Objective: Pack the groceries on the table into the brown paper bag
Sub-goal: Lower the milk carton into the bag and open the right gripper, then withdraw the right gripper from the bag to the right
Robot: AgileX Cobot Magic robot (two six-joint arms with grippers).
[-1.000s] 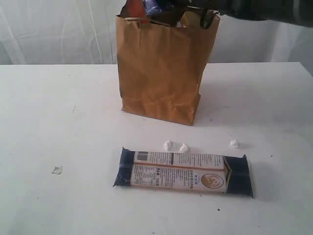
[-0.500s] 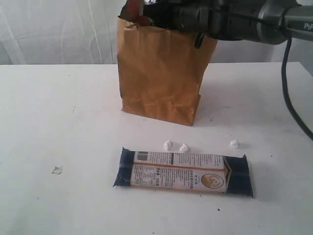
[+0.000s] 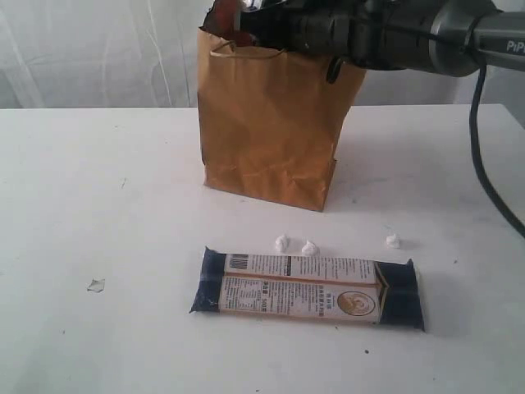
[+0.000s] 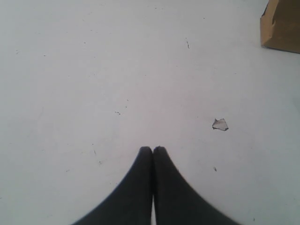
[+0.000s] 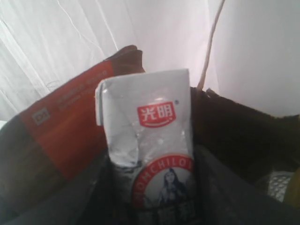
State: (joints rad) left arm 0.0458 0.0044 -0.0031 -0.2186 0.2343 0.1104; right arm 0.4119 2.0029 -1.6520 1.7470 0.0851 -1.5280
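Note:
The brown paper bag (image 3: 271, 123) stands upright at the back middle of the table (image 3: 98, 189). My right gripper (image 3: 256, 23) reaches across its open mouth, shut on a small blue-white packet (image 5: 145, 122) that is held upright just inside the rim. In the right wrist view the gripper (image 5: 152, 197) clamps the packet's lower half. A brown pouch with an orange mark (image 5: 65, 126) leans inside the bag beside it. A long dark-blue-and-white packet (image 3: 310, 289) lies flat near the front. My left gripper (image 4: 153, 150) hovers shut and empty over bare table.
Three small white crumbs (image 3: 281, 243) (image 3: 309, 247) (image 3: 393, 240) lie between the bag and the long packet. A small clear scrap (image 3: 96, 285) (image 4: 220, 124) rests at the front left. A bottom corner of the bag (image 4: 283, 28) shows in the left wrist view. A black cable (image 3: 484, 164) hangs at right.
The right arm has come down and leftward across the bag's mouth with the small packet, then nearly stopped. The left gripper and the long packet have not moved.

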